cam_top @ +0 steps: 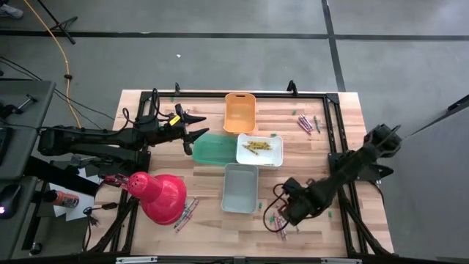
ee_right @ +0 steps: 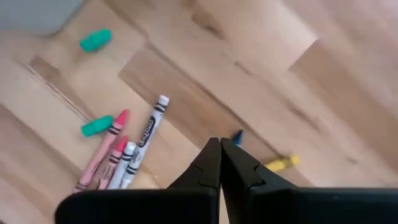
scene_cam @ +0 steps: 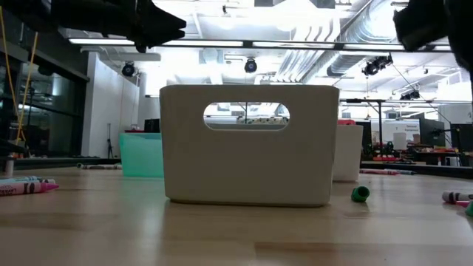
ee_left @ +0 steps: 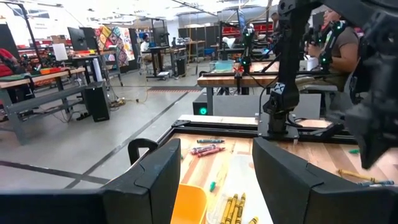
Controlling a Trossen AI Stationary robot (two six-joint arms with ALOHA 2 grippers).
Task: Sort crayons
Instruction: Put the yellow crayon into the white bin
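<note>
While right hand [ee_right: 220, 144] hangs closed and empty near table's front edge [cam_top: 242, 254], crayons [ee_right: 118, 152] beside, left hand [cam_top: 196, 126] half open, empty.

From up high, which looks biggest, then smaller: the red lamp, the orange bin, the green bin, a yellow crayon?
1. Red lamp.
2. Green bin, though partly hidden.
3. Orange bin, close to the green.
4. Yellow crayon, tiniest.
</note>
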